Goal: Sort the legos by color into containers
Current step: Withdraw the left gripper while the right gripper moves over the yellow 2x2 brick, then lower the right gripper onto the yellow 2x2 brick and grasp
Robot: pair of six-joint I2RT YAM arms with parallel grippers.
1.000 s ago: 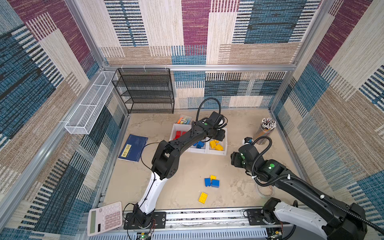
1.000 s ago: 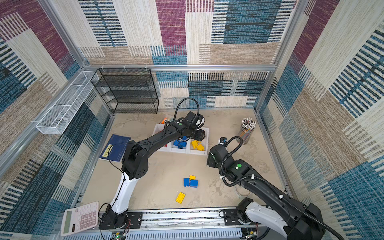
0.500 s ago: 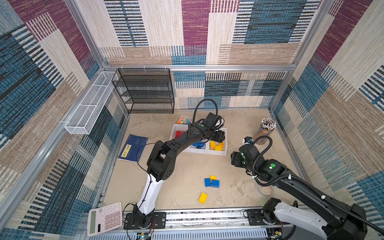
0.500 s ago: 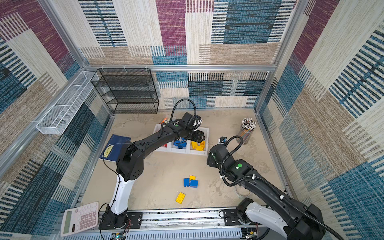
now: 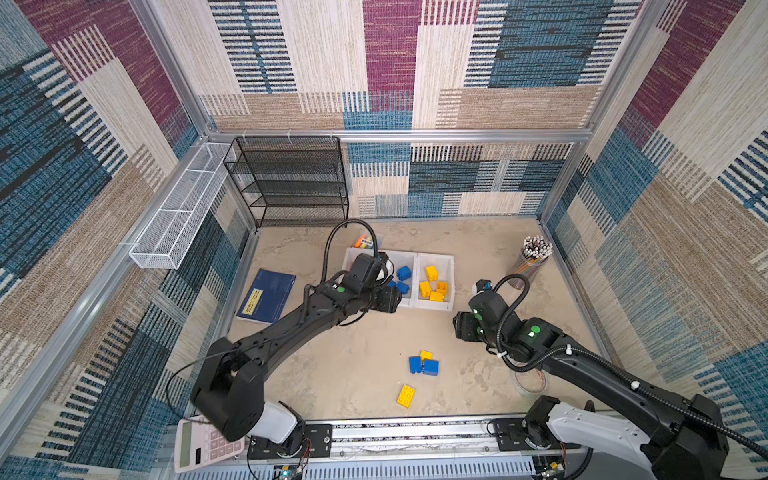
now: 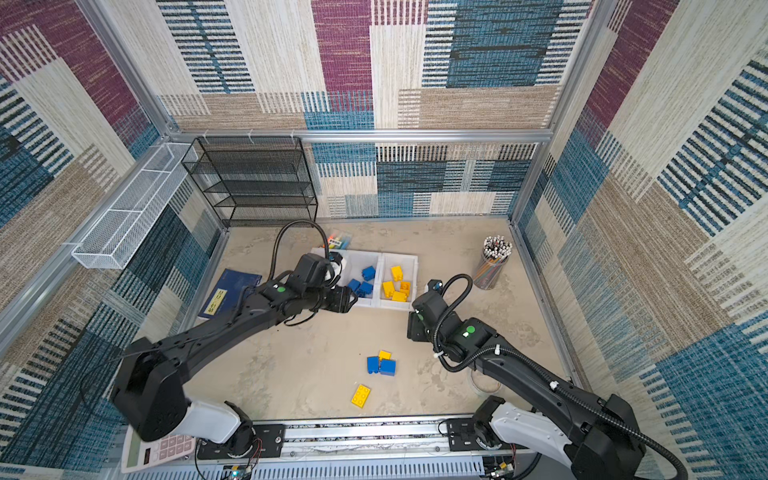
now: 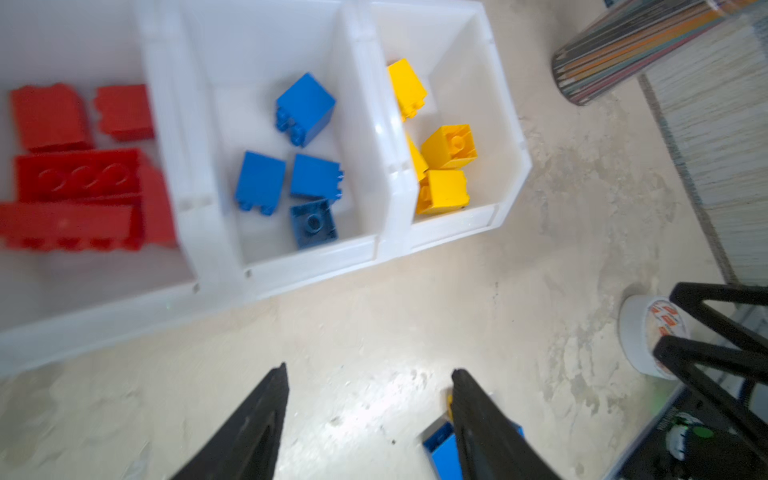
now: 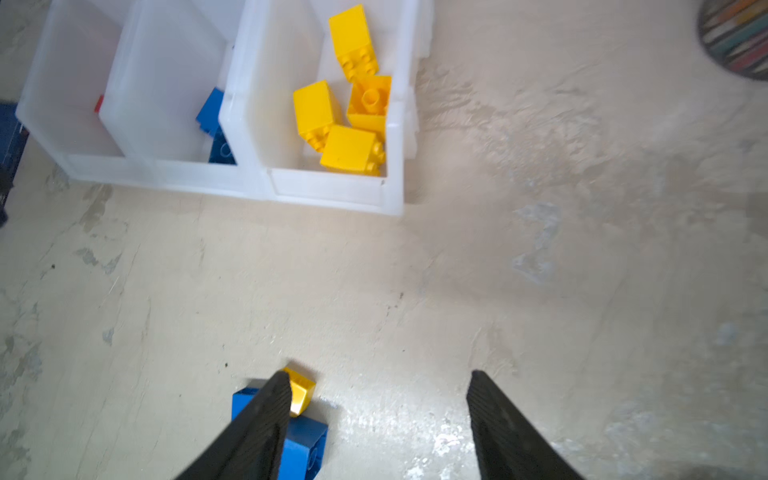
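We log left gripper point(image 7: 369, 370) and right gripper point(image 8: 378, 373) both spread, empty; loose blue and yellow studded plastic bricks point(image 5: 430, 368) at 6 o'clock of the white plastic bins point(image 5: 432, 306). Likely light, rigid, slick; pinch flat side walls.

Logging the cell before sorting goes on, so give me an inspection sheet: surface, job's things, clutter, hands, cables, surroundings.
Surface: beige table, mottled, no spills seen.
Job's things: containers hold red legos, blue legos and yellow legos, one colour each; on the table lie a blue-and-yellow cluster and a loose yellow brick.
Clutter: blue book, calculator, pencil cup, marker pack.
Hands: left hand open, empty; right hand open, empty.
Cables: left arm's hose and right arm's hose arch above the wrists.
Surroundings: patterned walls, black rack, white wire basket.
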